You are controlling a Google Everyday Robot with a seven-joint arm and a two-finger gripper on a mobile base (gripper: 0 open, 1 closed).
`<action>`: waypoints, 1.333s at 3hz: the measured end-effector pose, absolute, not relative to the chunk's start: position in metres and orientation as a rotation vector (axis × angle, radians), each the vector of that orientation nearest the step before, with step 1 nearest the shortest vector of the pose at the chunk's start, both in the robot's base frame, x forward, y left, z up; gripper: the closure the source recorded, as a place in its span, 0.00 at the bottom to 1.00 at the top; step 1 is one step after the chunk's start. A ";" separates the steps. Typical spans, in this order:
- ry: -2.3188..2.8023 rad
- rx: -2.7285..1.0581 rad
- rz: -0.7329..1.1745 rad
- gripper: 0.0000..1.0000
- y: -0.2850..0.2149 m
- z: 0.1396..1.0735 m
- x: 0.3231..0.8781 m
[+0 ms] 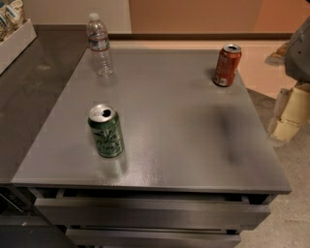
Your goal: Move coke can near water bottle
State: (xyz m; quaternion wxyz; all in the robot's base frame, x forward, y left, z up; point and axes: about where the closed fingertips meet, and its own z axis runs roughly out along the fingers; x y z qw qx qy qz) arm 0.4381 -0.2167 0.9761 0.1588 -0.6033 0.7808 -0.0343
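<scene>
The gripper [289, 114] hung at the right edge, just off a flat grey metal cabinet top [184, 126]. Below and left of the jaws ran two grey drawer fronts [150, 213]. Far left lay a dark glossy counter [34, 92]. Beyond the jaws stood an orange-tan wall [193, 14], and beneath them was grey speckled floor [290, 203].

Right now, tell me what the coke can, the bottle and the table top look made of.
Coke can: likely aluminium, glossy red paint, silvery top. Bottle: clear plastic, see-through, ribbed. Table: grey, matte with a soft sheen, maybe metal or laminate. Pincer: at the right edge, off the table.
</scene>
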 end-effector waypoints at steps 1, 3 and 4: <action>2.232 -1.725 -0.098 0.00 -0.217 0.976 0.438; 2.235 -1.631 -0.054 0.00 -0.218 0.974 0.458; 2.241 -1.513 -0.012 0.00 -0.223 0.970 0.486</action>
